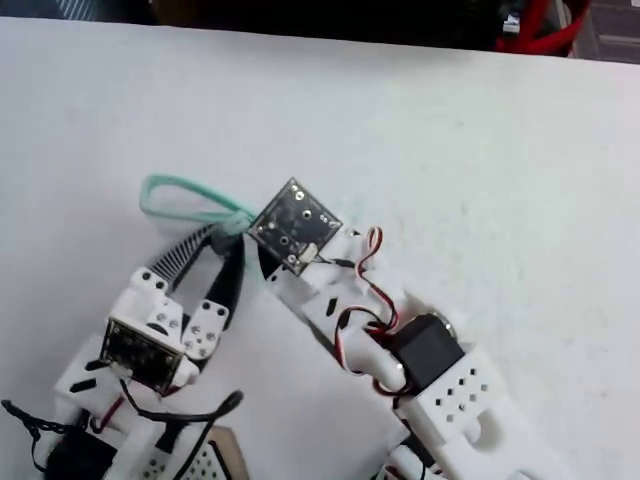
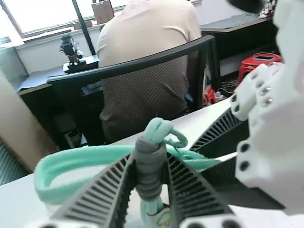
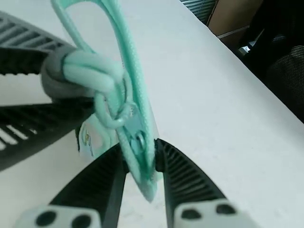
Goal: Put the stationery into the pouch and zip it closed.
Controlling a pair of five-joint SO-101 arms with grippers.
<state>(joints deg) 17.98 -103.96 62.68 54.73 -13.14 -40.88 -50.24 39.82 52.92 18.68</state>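
Both arms meet at centre-left of the table (image 1: 480, 150) — the left gripper (image 2: 150, 159) pinched tight on the grey knot (image 3: 57, 71) of the mint strap (image 1: 175, 190), the right gripper (image 3: 140, 149) clamped on the pouch (image 3: 146, 178) edge beside its metal ring (image 3: 124, 113). The strap's loop runs toward the upper left, away from both.
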